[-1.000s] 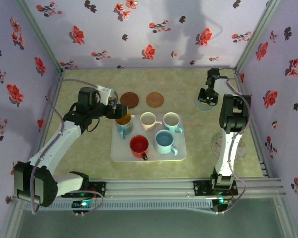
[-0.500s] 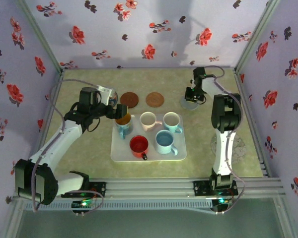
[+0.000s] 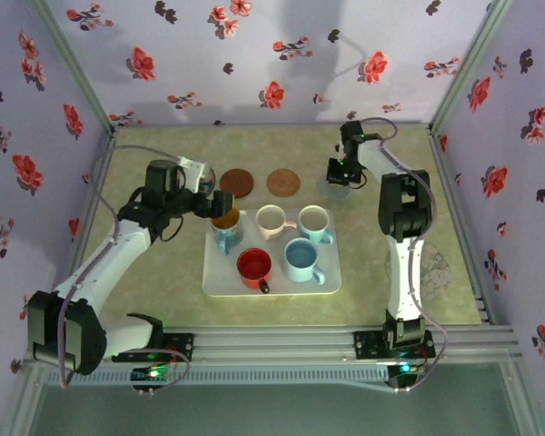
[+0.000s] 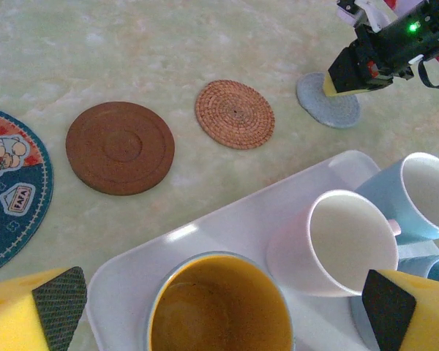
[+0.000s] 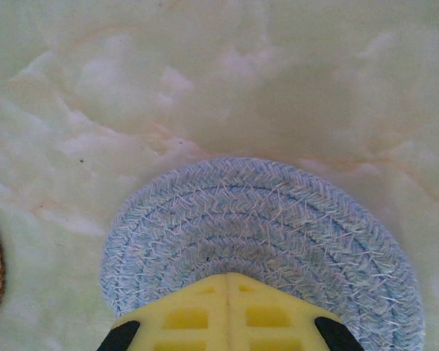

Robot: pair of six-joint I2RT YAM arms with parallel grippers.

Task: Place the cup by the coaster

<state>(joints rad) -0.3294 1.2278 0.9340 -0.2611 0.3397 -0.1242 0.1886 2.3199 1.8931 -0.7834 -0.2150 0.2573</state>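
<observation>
Floral-walled enclosure, green desk. Left end effector open high above yellow-lined cup at 10 o'clock of tray: lower astride it, close squarely, lift straight. Right end effector clamped on blue coaster.

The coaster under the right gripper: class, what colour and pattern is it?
The coaster is pale blue, woven in concentric rings; clearest in the right wrist view.

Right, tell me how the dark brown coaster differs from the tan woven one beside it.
The dark brown coaster is smooth with pressed rings; the tan woven coaster is coiled fibre. The dark brown coaster is deeper in colour, the tan woven coaster lighter and reddish. Both are round, lie flat and carry no cup.
</observation>
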